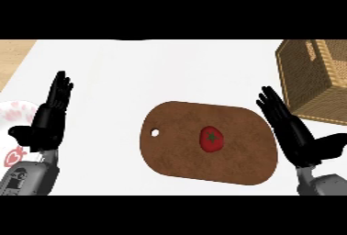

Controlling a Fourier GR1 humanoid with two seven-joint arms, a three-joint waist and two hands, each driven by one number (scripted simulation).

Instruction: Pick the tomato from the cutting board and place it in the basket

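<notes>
The tomato (211, 139) sits right of centre on the cutting board (176, 151), green stem mark facing up, nothing touching it. The board is brown, rounded, with a small hole near its left end, lying flat on the white counter (156, 69). No writing or labels I can read on anything. The right hand (293, 133) is just beside the board's right edge, fingers straight and spread, holding nothing. The wicker basket (318, 87) sits further up at the right, past that hand. The left hand (49, 117) is well off to the left, fingers straight up, resting, also empty. A white plate (12, 114) with pink and red marks peeks in at the left edge behind it.
</notes>
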